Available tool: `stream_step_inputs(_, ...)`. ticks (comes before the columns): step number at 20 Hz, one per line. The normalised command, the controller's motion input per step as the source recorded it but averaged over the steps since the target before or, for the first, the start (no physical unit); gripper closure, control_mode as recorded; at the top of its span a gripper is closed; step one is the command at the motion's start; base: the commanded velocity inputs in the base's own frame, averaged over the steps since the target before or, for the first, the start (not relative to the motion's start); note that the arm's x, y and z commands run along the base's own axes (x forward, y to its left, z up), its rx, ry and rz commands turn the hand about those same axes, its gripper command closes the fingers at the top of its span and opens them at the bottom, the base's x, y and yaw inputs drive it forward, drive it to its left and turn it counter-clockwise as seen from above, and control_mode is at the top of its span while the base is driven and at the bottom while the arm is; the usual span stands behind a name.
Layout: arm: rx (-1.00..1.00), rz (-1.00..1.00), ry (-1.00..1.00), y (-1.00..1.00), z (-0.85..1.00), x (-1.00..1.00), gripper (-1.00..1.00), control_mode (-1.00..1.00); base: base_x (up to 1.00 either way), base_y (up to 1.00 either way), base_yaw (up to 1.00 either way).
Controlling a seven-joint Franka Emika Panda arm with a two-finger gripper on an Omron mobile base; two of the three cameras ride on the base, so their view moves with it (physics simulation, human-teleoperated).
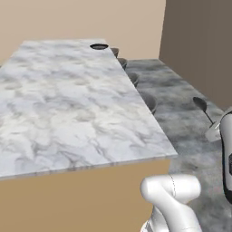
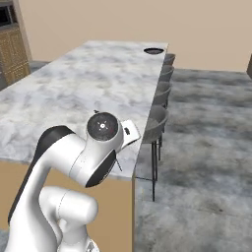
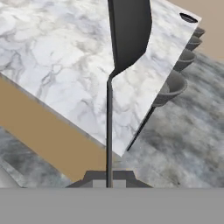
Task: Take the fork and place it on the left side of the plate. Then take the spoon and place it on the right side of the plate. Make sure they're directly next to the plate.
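Observation:
My gripper (image 3: 108,180) is shut on the handle of the dark-grey spoon (image 3: 127,35). The handle runs straight up the hand view to the bowl at the top. From the left base view the spoon (image 1: 202,105) hangs in the air off the right of the counter, over the floor, with the gripper (image 1: 214,131) below it. The small black-rimmed plate (image 1: 99,46) lies at the far right corner of the marble counter, also seen as the plate (image 2: 154,50) and the plate (image 3: 188,17). The fork is out of view.
The long marble counter (image 1: 68,104) has a tan front. A row of grey stools (image 2: 156,123) lines its right edge above the dark stone floor (image 2: 206,147). A brown wall panel (image 1: 199,41) stands at the right, wooden cabinets (image 2: 12,49) at the far left.

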Motion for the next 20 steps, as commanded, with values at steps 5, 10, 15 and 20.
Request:
stream_step_inputs(5, 0.00, 0.00, 0.00, 0.00, 0.00, 0.00, 1.00, 1.00, 0.00, -1.00, 0.00)
stream_step_inputs(10, 0.00, 0.00, 0.00, 0.00, 0.00, 0.00, 1.00, 1.00, 0.02, -1.00, 0.00)
stream_step_inputs(15, 0.00, 0.00, 0.00, 0.00, 0.00, 0.00, 1.00, 1.00, 0.32, -1.00, 0.05)
stream_step_inputs(20, 0.00, 0.00, 0.00, 0.00, 0.00, 0.00, 1.00, 1.00, 0.57, -0.83, 0.24)
